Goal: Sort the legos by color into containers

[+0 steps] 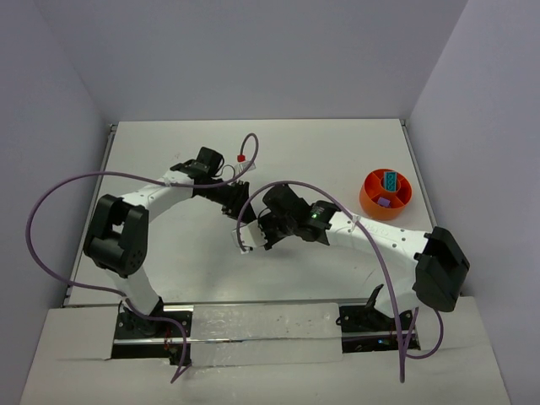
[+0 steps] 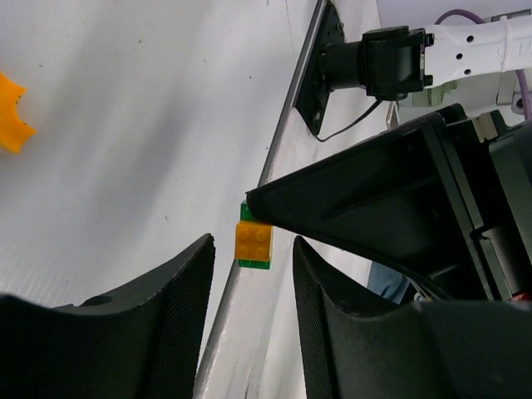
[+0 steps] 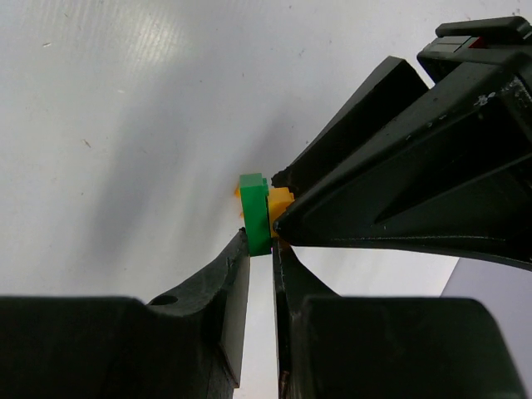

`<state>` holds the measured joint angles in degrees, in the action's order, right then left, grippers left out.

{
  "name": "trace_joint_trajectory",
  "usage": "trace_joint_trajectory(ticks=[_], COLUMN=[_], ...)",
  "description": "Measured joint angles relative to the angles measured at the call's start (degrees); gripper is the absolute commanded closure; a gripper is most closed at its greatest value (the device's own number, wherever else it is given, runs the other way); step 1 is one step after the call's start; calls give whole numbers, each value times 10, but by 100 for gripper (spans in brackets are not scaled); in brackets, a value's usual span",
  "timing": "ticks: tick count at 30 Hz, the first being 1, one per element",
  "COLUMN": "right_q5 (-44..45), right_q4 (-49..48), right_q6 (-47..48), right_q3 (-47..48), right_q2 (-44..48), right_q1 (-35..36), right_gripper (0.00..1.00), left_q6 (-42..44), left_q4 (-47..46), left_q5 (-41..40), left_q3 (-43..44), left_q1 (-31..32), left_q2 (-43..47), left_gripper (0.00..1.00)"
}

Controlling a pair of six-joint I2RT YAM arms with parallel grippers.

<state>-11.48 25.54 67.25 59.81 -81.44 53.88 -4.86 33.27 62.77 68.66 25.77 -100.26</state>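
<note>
Snugly, green brick [image 3: 254,208] in right pincer [image 3: 259,246], orange brick [image 3: 281,199] touching.

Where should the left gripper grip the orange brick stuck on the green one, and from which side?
Pinch the orange brick across its two free side faces, coming from the face turned away from the green brick. The right gripper clamps the green brick, so only that side is free. The orange brick lies in line with the gap of the open left gripper.

Glossy plastic green brick [image 3: 254,212], matt white table [image 3: 125,125].
</note>
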Motion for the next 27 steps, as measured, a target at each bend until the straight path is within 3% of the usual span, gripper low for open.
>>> trace_joint_trajectory(ticks=[7, 10, 15, 18, 27], right_q5=[15, 19, 26, 27, 27], right_q4=[-20, -24, -35, -37, -37], right_q6=[18, 21, 21, 21, 21], right_q3=[-35, -41, -41, -41, -41], right_q2=[16, 18, 18, 18, 18], right_q1=[7, 10, 10, 10, 11], right_gripper=[100, 100, 100, 100, 100], left_q6=[1, 2, 4, 4, 0], left_q4=[0, 2, 7, 7, 6], left_q5=[1, 4, 9, 8, 8], left_q3=[1, 1, 7, 8, 8], left_q1=[1, 1, 1, 1, 1], left_q2=[-6, -11, -20, -20, -20], left_gripper=[69, 70, 39, 34, 53])
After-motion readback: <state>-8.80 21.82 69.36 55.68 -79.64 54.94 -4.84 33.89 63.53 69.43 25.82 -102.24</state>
